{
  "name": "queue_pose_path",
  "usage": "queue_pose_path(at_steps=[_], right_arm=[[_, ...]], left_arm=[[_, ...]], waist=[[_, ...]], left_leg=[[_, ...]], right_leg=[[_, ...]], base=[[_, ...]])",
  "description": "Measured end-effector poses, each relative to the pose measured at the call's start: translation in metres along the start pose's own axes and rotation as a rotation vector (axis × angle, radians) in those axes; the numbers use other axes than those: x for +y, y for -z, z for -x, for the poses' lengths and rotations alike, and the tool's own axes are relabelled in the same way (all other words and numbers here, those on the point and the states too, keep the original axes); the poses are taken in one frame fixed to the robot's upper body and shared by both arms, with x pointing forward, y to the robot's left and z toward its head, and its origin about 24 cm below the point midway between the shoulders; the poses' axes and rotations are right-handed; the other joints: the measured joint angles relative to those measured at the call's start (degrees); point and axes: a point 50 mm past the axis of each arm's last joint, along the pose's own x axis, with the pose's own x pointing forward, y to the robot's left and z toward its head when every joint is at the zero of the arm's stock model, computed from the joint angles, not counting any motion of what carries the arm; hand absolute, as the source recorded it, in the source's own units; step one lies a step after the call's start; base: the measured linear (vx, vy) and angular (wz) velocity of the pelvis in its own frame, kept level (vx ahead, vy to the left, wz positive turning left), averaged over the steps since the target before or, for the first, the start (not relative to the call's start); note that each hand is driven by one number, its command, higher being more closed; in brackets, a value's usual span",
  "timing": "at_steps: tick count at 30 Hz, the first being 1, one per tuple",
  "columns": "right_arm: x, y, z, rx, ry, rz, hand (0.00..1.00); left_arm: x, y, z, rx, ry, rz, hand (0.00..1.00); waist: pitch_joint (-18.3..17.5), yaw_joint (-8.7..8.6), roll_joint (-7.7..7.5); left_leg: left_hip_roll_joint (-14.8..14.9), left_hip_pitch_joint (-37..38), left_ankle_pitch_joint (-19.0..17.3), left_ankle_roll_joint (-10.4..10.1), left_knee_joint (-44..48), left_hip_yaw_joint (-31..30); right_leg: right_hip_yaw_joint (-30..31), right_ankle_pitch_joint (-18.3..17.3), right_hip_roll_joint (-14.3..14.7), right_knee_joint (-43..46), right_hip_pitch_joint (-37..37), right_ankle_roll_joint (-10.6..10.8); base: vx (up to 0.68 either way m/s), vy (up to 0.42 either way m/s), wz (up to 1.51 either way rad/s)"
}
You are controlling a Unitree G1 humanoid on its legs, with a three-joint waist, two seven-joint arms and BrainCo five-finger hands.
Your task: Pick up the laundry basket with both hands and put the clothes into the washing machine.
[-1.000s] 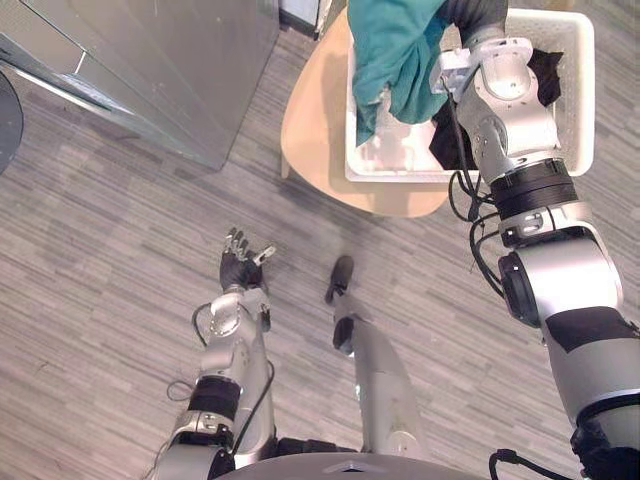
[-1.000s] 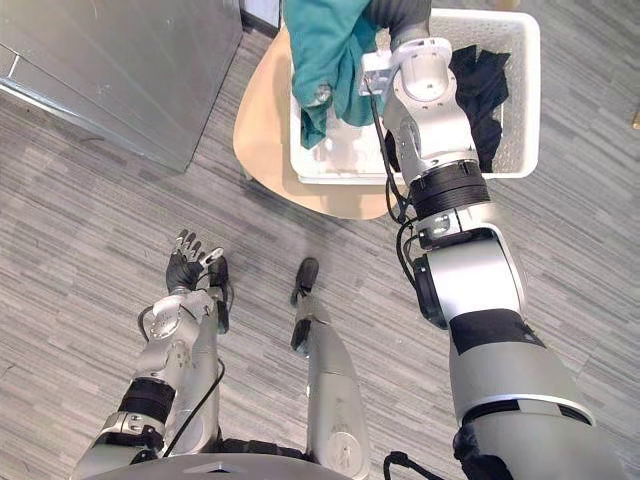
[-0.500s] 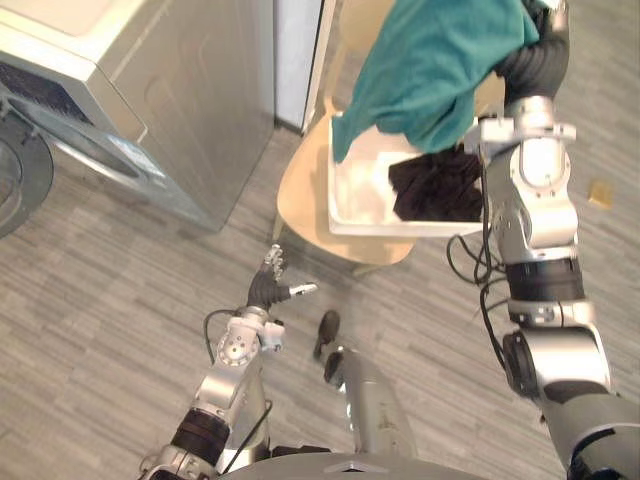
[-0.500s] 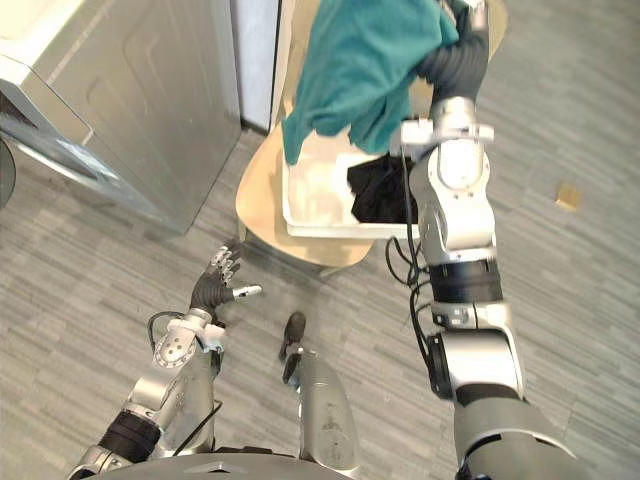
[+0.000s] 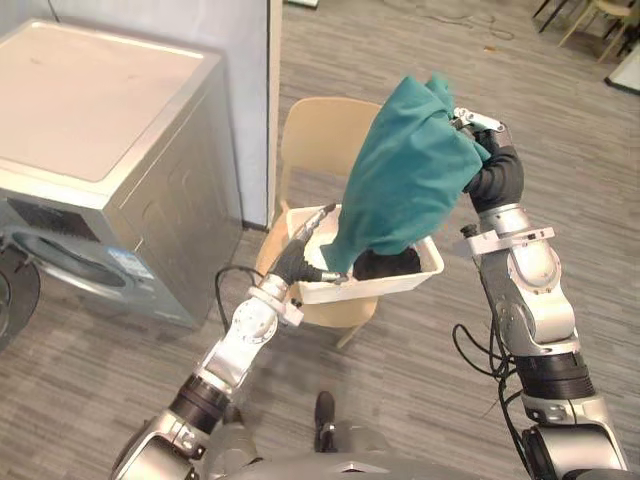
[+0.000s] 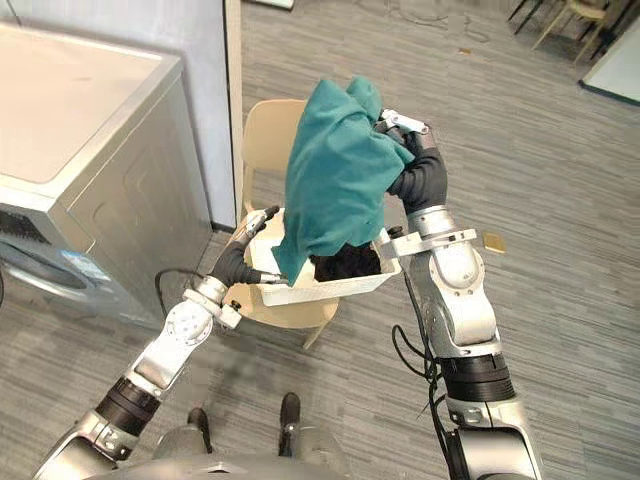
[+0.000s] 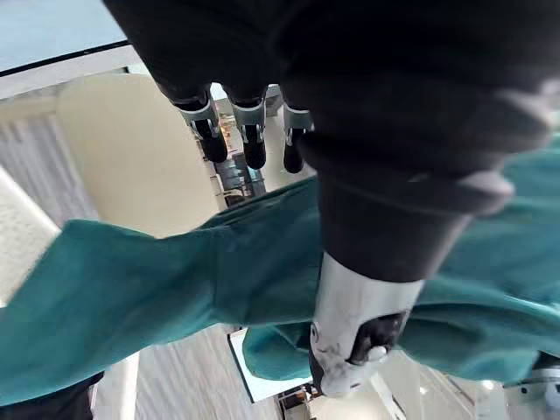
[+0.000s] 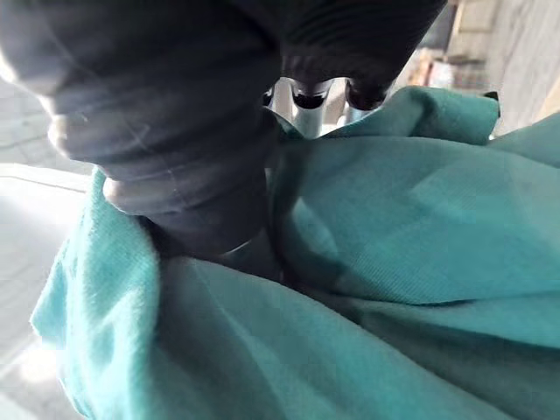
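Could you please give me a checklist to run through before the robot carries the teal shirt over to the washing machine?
1. Grip: right hand closed on the teal shirt, held high: ok.
2. Shirt clear of the basket: cannot tell; its lower end overlaps the rim.
3. The left hand free: ok, open by the basket's corner.
4. Basket seated on the chair: ok.
5. Basket emptied: not ok, dark clothes lie inside.
6. Door of the washing machine open: ok.
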Motion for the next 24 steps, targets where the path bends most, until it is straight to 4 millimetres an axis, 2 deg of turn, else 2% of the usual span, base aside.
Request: queue_pose_path(at_steps=[4, 8, 12, 16, 20, 24], right_arm=[[0.009, 0.005, 0.016, 0.037, -0.034, -0.02, 1.0], [0.015, 0.011, 0.02, 0.068, -0.05, -0.038, 1.0], [0.021, 0.017, 0.025, 0.099, -0.076, -0.056, 1.0], [0.03, 0.023, 0.026, 0.129, -0.108, -0.117, 1.0], [0.027, 0.024, 0.03, 0.168, -0.134, -0.107, 1.0], [0.023, 0.026, 0.038, 0.22, -0.173, -0.088, 1.0]], left_arm=[[-0.006, -0.008, -0.008, -0.023, -0.032, -0.005, 0.0], [-0.014, -0.006, -0.009, 0.008, -0.005, 0.051, 0.0], [-0.024, -0.006, -0.008, 0.042, 0.055, 0.269, 0.0], [-0.032, -0.005, -0.007, 0.076, 0.094, 0.579, 0.0], [-0.023, -0.008, -0.001, 0.06, 0.129, 0.658, 0.0], [-0.005, -0.01, 0.009, 0.035, 0.186, 0.763, 0.0]], waist=[[-2.1, -0.26, 0.47], [-2.8, -0.27, 1.41], [-2.9, -0.05, 1.58], [-3.5, 0.08, 2.47], [-3.9, 0.35, 3.1], [-4.3, 0.62, 3.63]], left_leg=[[-0.4, 1.8, 0.1, 0.1, -1.8, 0.1], [-1.2, 2.9, 1.0, 0.5, -3.3, 0.0], [-1.7, 3.5, 1.4, 0.8, -4.3, 0.0], [-2.2, 3.5, 1.9, 1.0, -5.1, 0.3], [-2.2, 3.7, 1.9, 1.0, -5.0, 0.3], [-2.2, 4.1, 1.9, 1.0, -5.3, 0.7]], right_leg=[[0.1, 0.1, 0.0, -1.5, 1.8, 0.2], [0.2, 0.8, -0.3, -3.0, 3.0, 0.7], [0.2, 1.2, -0.7, -4.2, 3.8, 1.3], [0.6, 1.9, -1.0, -5.3, 4.0, 1.6], [0.7, 2.1, -0.9, -5.5, 4.1, 1.4], [1.1, 2.4, -0.8, -5.7, 4.2, 1.2]], base=[[0.01, 0.009, 0.01], [-0.01, 0.012, 0.02], [-0.02, 0.018, 0.02], [-0.01, 0.029, -0.01], [0.0, 0.0, 0.0], [0.01, 0.009, -0.06]])
